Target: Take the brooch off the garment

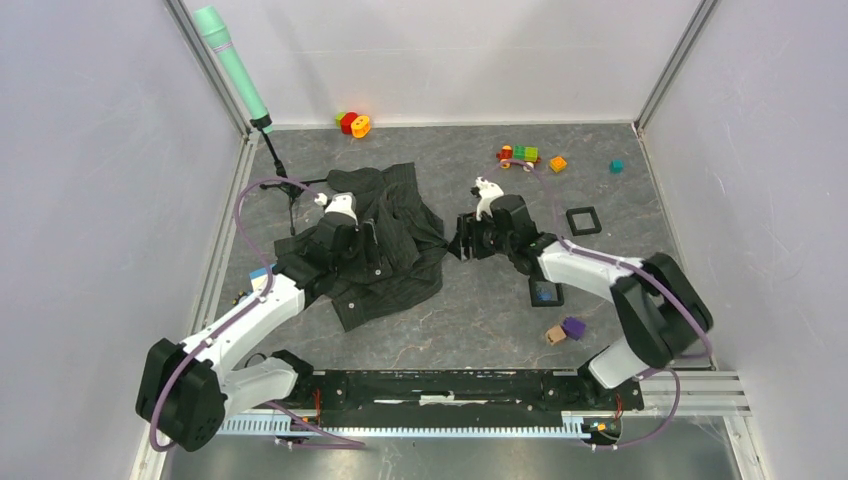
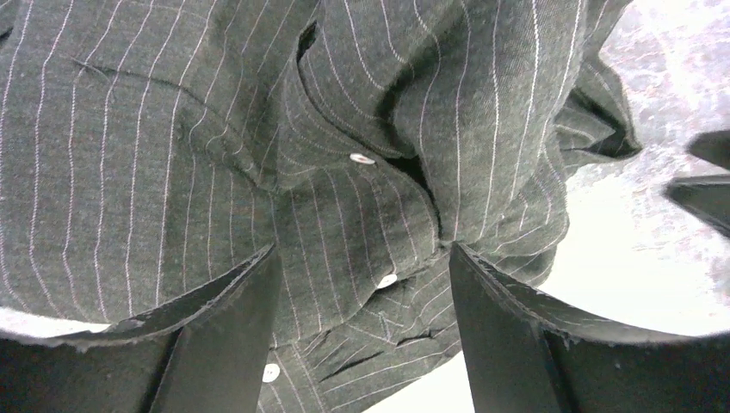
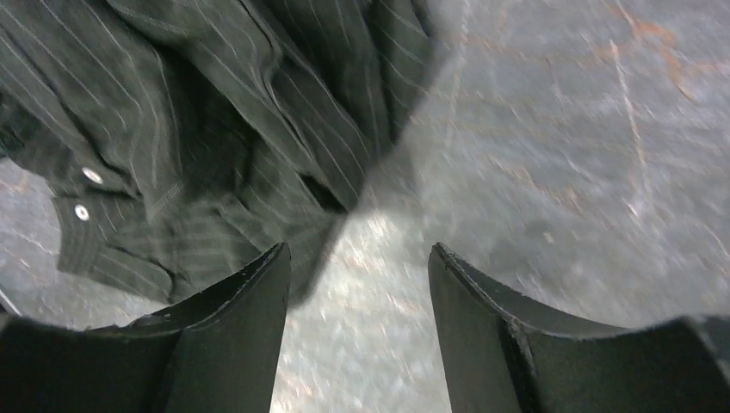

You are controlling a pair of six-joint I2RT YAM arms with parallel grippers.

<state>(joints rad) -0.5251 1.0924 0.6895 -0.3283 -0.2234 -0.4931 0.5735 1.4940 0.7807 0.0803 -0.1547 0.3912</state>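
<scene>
The garment (image 1: 390, 235), a dark pinstriped shirt, lies crumpled on the grey table left of centre. The brooch does not show in any view. My left gripper (image 1: 368, 248) hangs over the middle of the shirt, open and empty. In the left wrist view its fingers (image 2: 232, 318) straddle the button placket (image 2: 361, 159) with small white buttons. My right gripper (image 1: 462, 243) is open and empty at the shirt's right edge. In the right wrist view it (image 3: 358, 249) is over bare table, with the shirt (image 3: 215, 146) just to its upper left.
A teal microphone (image 1: 235, 70) on a stand is at the back left. Toys lie along the back: a red-orange piece (image 1: 353, 124), a toy train (image 1: 518, 154), an orange block (image 1: 558, 164), a teal cube (image 1: 617, 166). Two black square frames (image 1: 583, 220) (image 1: 545, 292) and a purple block (image 1: 573, 327) are on the right.
</scene>
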